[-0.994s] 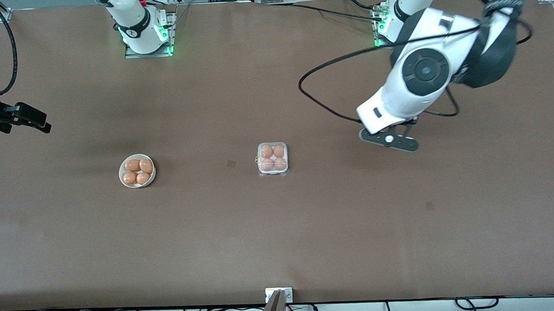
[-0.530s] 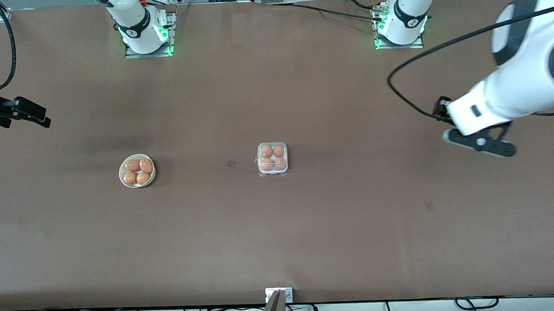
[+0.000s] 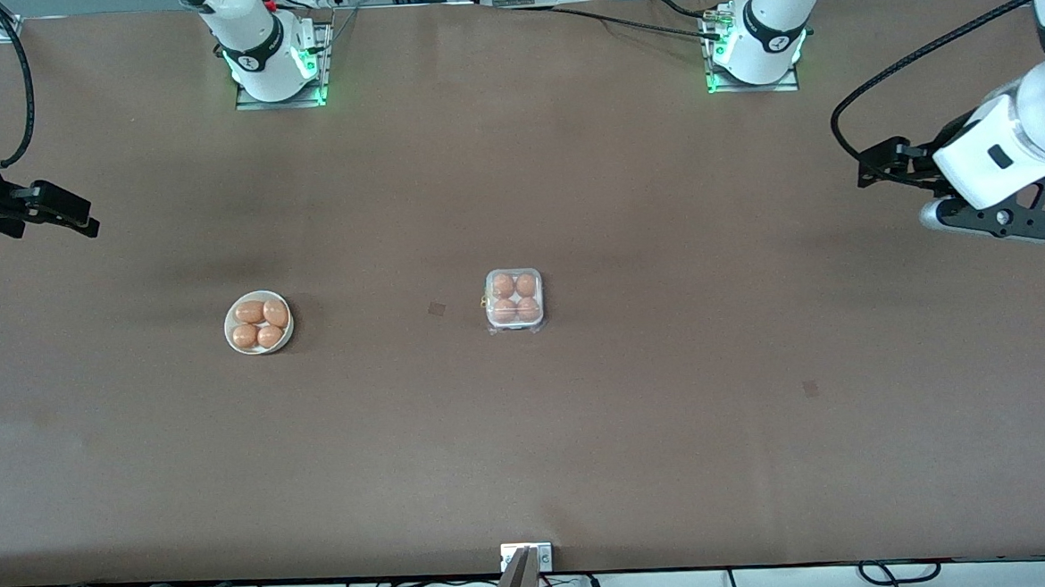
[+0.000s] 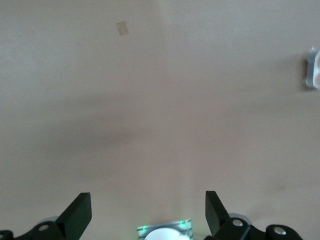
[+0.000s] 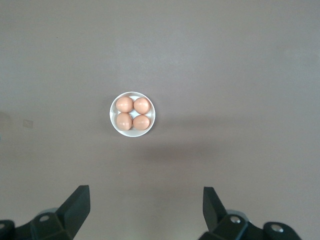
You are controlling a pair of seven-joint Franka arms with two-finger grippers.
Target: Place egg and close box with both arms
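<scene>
The box point(image 3: 514, 301) sits mid-table with four brown eggs in its cells; its clear lid looks to be down over them. Only an edge of the box shows in the left wrist view point(image 4: 312, 70). A round white bowl point(image 3: 258, 323) holding four more brown eggs sits toward the right arm's end and shows in the right wrist view point(image 5: 132, 114). My left gripper point(image 3: 874, 166) is open and empty, high over the left arm's end of the table point(image 4: 147, 195). My right gripper point(image 3: 71, 219) is open and empty, high over the right arm's end point(image 5: 145, 189).
The arm bases stand at the table's edge farthest from the front camera, the right point(image 3: 276, 65) and the left point(image 3: 755, 44); the left base shows in its wrist view point(image 4: 162, 232). A metal bracket point(image 3: 526, 557) sits on the edge nearest the camera.
The left arm has swung away from beside the box out to its own end of the table. The right gripper has shifted slightly. Box and bowl have not moved.
</scene>
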